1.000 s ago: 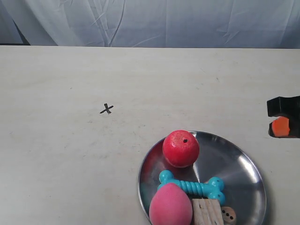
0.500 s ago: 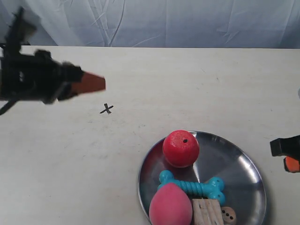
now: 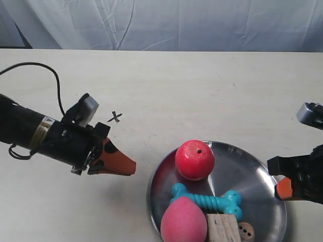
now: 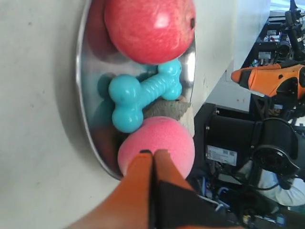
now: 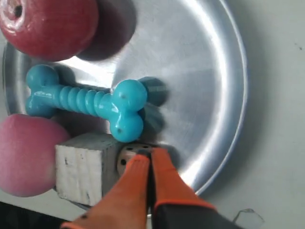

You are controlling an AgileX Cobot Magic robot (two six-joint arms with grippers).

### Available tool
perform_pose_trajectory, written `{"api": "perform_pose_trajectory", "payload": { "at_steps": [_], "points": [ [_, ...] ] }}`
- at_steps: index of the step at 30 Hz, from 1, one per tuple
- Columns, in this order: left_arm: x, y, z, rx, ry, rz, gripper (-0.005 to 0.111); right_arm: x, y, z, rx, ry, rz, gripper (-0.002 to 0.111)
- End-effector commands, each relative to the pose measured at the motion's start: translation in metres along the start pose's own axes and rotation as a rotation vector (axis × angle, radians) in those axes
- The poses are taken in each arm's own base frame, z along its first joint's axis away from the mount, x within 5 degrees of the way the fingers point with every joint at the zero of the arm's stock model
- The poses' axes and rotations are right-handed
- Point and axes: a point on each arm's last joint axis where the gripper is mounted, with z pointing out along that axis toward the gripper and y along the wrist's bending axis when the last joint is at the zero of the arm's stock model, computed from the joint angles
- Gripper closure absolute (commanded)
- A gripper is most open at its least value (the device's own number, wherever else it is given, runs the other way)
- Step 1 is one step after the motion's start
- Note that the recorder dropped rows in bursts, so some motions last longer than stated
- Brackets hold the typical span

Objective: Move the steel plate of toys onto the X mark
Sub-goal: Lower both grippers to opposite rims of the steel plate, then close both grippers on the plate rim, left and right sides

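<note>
While the steel plate (image 3: 252, 176) sits on the tabletop (image 3: 202, 91) low in the exterior view, well apart from the X mark (image 3: 115, 117), it carries all the toys: red ball (image 3: 194, 159), turquoise bone (image 3: 207, 200), pink ball (image 3: 183, 221), wooden cube (image 3: 223, 228) and die (image 3: 246, 232). The left tool (image 3: 128, 167), pressed together on nothing, points toward the plate from between the X mark and the plate's rim. The right tool (image 5: 150, 152), likewise pressed together and empty, is at the opposite rim, its tips well above the tabletop.
</note>
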Motion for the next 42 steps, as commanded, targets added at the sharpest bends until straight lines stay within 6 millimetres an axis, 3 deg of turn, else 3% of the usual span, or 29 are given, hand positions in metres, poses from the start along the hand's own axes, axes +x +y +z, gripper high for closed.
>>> {"api": "perform_pose_trajectory", "payload": {
  "at_steps": [1,6,10,15,19,30,42],
  "points": [
    [0.002,0.017,0.01,0.042,0.06,-0.085,0.107,-0.012,-0.019,0.002,0.06,0.016,0.048,0.108],
    [0.001,0.024,0.012,0.016,0.054,-0.101,0.107,-0.033,-0.047,0.006,0.061,0.041,0.161,0.108],
    [-0.001,0.023,0.012,0.02,0.039,-0.101,0.107,-0.037,-0.058,0.03,0.023,0.141,0.148,0.104],
    [-0.002,0.025,0.012,0.008,0.033,-0.096,0.107,-0.038,-0.063,0.035,0.053,0.162,0.132,0.066],
    [-0.003,0.028,0.012,-0.032,0.012,-0.096,0.107,-0.036,-0.073,0.046,0.11,0.165,0.132,0.068],
    [-0.009,0.029,0.013,-0.042,-0.045,-0.026,0.107,-0.037,-0.076,0.073,0.013,0.239,0.293,0.068],
    [-0.015,0.039,0.018,-0.038,-0.108,-0.093,0.107,-0.041,-0.076,0.076,0.009,0.2,0.333,0.068]
  ]
}}
